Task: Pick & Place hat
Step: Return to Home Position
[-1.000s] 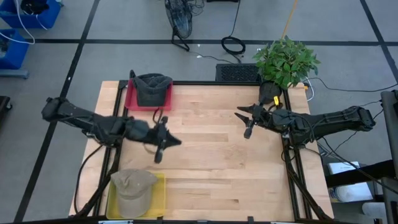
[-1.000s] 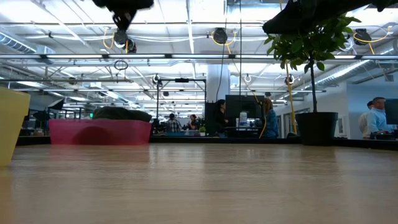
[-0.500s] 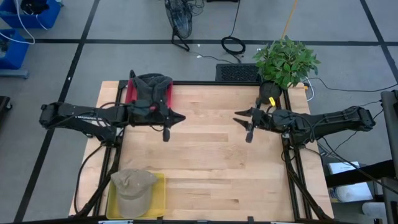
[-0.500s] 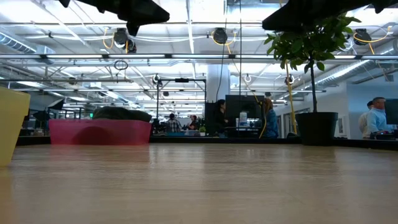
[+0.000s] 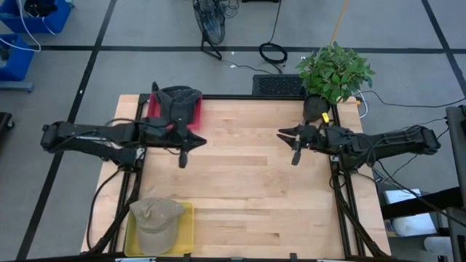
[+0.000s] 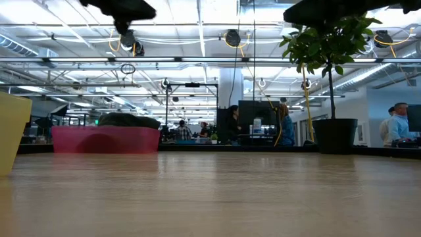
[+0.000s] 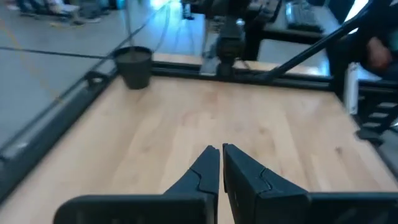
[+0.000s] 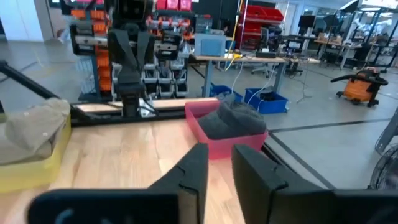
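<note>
Brown cap [image 5: 156, 217]: it is seen lying in the yellow bin at the near left corner of the worktop, and it is touched by neither hand.
Yellow bin [image 5: 187, 227]: it is set at the near left corner, and most of it is filled by the brown cap; whether more caps lie beneath cannot be told.
Pink bin [image 5: 196, 115]: it is placed at the far left corner, and a dark cap [image 5: 180, 97] is held in it. In the high view the bin is partly covered by the left arm.
Left hand [image 5: 183, 156]: it is held above the left half of the worktop, just on the near side of the pink bin and well apart from the yellow bin. Its fingers are brought together with only a sliver between them, and nothing is gripped.
Right hand [image 5: 295, 153]: it is held above the right half, near the potted plant [image 5: 333, 71]. Its fingers are parted a little, and nothing is carried.
Worktop [image 5: 247, 211]: no loose cap is seen on the bare wood between the arms.
Done: the placing is judged finished, since the only brown cap in view is already in the yellow bin.
Left: only the drawing back of both arms to rest is judged to remain. Both are stretched over the wood toward the middle, so that step is not yet complete.
</note>
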Controlling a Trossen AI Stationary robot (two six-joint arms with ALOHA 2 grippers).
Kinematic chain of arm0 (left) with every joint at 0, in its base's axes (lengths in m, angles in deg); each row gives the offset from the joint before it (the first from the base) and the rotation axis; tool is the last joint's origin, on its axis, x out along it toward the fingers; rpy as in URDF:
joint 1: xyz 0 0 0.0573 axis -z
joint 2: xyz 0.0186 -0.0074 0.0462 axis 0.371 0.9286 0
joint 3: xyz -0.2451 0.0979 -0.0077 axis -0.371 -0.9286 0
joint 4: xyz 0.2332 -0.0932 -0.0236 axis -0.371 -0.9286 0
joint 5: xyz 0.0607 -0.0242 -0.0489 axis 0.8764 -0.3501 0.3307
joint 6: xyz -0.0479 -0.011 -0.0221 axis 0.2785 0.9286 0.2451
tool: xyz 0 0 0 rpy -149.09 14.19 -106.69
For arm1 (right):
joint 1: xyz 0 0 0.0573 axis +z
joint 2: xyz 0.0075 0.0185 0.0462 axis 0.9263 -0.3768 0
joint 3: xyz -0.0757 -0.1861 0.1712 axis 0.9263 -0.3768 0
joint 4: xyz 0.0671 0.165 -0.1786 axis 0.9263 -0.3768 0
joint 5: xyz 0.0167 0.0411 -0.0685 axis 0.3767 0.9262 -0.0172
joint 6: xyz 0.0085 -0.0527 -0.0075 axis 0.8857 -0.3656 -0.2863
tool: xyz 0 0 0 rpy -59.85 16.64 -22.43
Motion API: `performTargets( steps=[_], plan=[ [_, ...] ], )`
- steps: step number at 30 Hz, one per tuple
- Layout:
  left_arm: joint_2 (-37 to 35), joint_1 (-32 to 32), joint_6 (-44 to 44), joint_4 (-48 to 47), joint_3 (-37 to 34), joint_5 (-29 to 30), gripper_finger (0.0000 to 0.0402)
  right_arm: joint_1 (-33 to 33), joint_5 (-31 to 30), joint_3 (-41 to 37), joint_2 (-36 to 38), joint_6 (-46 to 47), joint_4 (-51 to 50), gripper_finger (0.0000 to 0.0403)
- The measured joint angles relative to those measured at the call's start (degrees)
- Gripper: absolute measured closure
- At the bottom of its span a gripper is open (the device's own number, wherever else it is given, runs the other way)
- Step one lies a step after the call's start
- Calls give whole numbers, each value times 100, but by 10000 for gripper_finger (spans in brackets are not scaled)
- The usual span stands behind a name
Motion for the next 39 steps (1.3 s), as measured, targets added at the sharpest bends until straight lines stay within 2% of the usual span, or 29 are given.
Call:
performTargets(
  steps=[2, 6, 11, 19, 25, 34, 39],
  plan=[
    [-341, 68, -134, -314, -2, 278, 376, 0, -1, 0, 191, -2, -126, 361],
    [-1100, 141, -293, -374, -200, 292, 376, 0, -1, 0, 627, -27, -614, 398],
    [-1928, 141, -215, -322, -973, 296, 376, 2, 7, -76, 1139, 85, -1099, 393],
    [-2967, 156, 185, 309, -2379, 252, 376, 2, 439, -848, 2074, 196, -1077, 401],
    [-3705, 154, 335, 456, -3070, 162, 376, 2, 466, -1720, 2926, 148, -719, 402],
    [-4694, 154, 538, 743, -4111, -9, 376, 2, 471, -2581, 4321, 226, -856, 402],
    [-5023, 164, 629, 714, -4371, -99, 376, 2, 465, -2800, 4396, 246, -867, 402]
  ],
)
